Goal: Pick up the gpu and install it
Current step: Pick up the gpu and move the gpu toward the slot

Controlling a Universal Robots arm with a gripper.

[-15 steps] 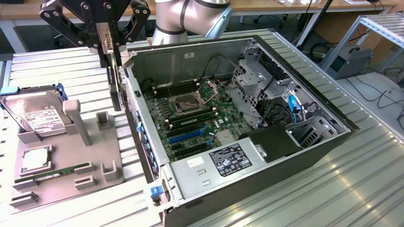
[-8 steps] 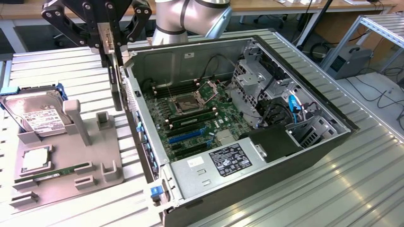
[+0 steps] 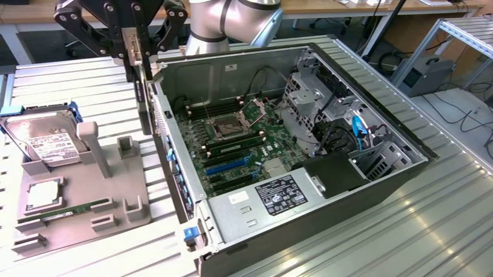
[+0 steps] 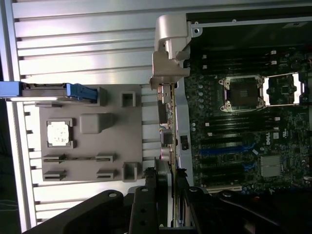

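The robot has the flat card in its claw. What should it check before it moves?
1. The gpu is gripped: ok, the gripper is closed on its upper end.
2. Card hangs upright: ok, edge-on and vertical.
3. Card is off the gray tray: ok, it hangs between the tray and the computer case.
4. Card is over the blue slots: not ok, it is beside the case wall.
5. Blue slots are free: ok, nothing is plugged in.
6. Card is apart from the case wall: cannot tell.
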